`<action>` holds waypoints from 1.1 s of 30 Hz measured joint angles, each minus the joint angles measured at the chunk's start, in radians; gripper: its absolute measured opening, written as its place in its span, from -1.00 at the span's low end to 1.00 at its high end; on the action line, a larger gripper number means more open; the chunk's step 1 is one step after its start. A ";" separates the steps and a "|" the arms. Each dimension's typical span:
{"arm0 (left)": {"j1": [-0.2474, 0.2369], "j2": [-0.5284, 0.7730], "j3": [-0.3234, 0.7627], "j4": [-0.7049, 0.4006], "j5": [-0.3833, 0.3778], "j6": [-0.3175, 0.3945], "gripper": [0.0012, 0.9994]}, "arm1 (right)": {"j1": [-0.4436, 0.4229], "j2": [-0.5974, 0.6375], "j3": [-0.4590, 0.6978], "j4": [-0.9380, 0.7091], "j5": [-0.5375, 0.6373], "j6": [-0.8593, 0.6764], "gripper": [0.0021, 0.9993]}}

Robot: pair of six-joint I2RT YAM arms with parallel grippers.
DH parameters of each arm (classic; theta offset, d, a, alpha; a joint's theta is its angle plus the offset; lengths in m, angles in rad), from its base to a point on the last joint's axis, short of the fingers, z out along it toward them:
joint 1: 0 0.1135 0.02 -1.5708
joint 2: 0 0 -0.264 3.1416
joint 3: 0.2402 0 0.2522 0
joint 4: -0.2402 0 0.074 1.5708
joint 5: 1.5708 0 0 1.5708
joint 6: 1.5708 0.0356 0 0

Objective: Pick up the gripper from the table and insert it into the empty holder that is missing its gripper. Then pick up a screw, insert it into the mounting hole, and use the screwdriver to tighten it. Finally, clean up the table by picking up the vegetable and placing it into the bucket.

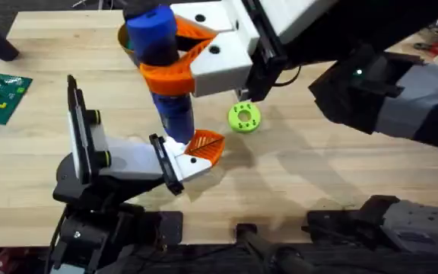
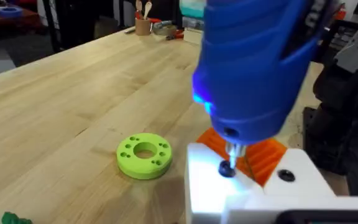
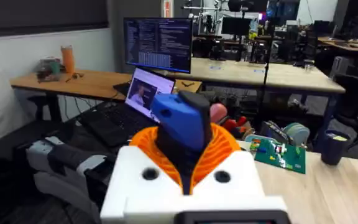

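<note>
The overhead camera looks down on the screwdriver (image 1: 162,68) from close above. The left wrist camera faces its tip (image 2: 229,149) at table level, nearby. The right wrist camera looks outward past its handle (image 3: 182,121).

I see a lime-green disc with holes (image 1: 244,116) flat on the wooden surface (image 1: 341,175). A green toy-brick baseplate (image 1: 1,97) lies off by the far edge, and an open laptop (image 3: 143,93) sits on a desk behind.
</note>
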 joint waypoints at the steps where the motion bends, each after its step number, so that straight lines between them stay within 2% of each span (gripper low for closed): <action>1: 0.000 0.000 0.000 0.000 0.000 0.000 -0.98 | 0.000 0.000 0.000 0.000 0.000 0.002 -0.91; 33: 0.000 0.000 0.000 0.000 0.000 0.000 -0.98 | 0.000 0.000 0.000 -0.004 0.003 -0.022 -0.91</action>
